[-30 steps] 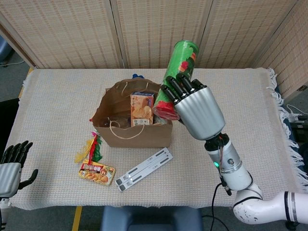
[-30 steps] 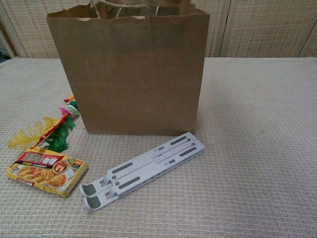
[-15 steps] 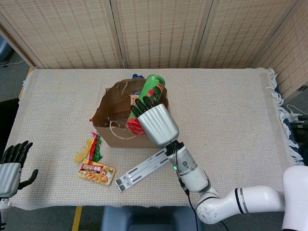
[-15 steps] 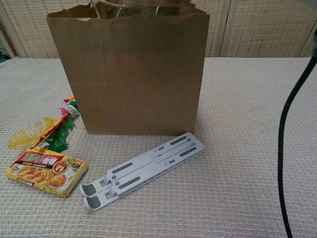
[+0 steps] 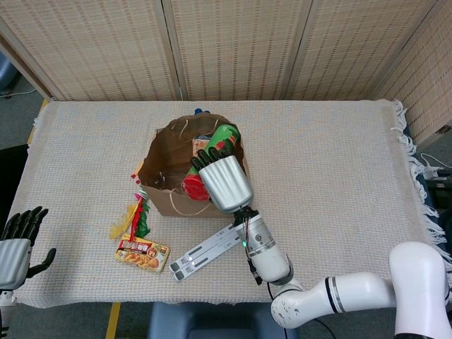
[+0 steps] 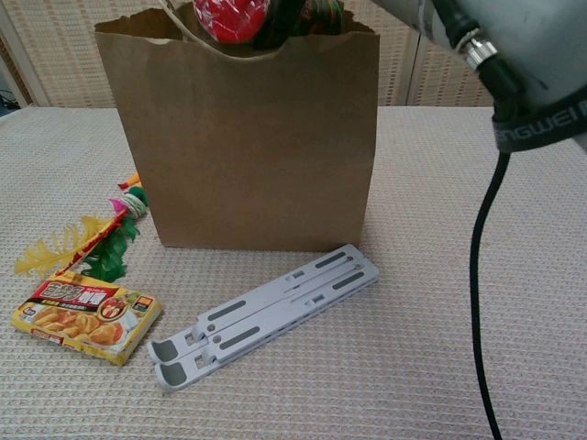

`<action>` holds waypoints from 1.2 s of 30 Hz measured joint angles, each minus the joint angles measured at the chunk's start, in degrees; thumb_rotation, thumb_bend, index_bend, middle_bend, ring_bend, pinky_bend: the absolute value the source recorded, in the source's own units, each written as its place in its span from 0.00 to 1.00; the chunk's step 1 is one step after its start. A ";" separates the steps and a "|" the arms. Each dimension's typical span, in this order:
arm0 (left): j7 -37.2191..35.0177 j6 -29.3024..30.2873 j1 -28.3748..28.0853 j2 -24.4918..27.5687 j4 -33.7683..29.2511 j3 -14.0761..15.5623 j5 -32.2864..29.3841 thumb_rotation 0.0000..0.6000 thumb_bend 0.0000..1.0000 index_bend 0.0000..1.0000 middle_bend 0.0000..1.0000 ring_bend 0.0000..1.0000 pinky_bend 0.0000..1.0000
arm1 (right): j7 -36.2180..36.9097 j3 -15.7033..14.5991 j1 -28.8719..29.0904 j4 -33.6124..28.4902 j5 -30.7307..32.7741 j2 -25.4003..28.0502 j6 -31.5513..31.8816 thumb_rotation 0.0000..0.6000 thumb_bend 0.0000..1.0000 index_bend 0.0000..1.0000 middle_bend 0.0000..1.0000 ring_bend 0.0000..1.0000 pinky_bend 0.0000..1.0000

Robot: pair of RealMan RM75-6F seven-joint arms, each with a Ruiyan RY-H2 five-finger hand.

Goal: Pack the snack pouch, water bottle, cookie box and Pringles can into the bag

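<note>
The right hand (image 5: 224, 180) wraps its dark fingers (image 5: 209, 152) around the green, red-capped Pringles can (image 5: 212, 161), tilted over the open brown paper bag (image 6: 248, 147), while the left hand (image 5: 15, 240) rests empty, fingers spread.

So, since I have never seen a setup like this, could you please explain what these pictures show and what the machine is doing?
This is a two-armed robot with human-like hands, steered remotely by a person, at a cloth-covered table. One picture looks down from a camera on its head; the other looks forward from its chest, low and close. The right hand holds a green Pringles can, red end towards the camera, over the open brown paper bag. A cookie box shows inside the bag. The left hand waits open at the table's near left corner, holding nothing. In front of the bag lie a grey folding stand, a yellow snack box and a colourful feathery toy.
</note>
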 measured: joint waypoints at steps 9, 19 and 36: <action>0.32 0.04 0.01 -0.06 -0.09 -0.02 -0.08 1.00 0.36 0.00 0.00 0.00 0.00 | 0.70 0.85 -0.77 -2.58 -0.40 1.49 3.13 1.00 0.06 0.00 0.04 0.03 0.23; 0.60 0.06 0.07 -0.14 -0.02 0.02 -0.17 1.00 0.36 0.00 0.00 0.00 0.00 | 2.39 -0.12 -4.44 -7.31 -3.13 7.04 6.04 1.00 0.06 0.00 0.04 0.03 0.21; 1.76 0.22 0.20 -0.35 -0.29 -0.01 -0.42 1.00 0.36 0.00 0.00 0.00 0.00 | 25.49 -14.79 -28.28 -11.79 -20.39 27.95 11.78 1.00 0.06 0.00 0.04 0.00 0.10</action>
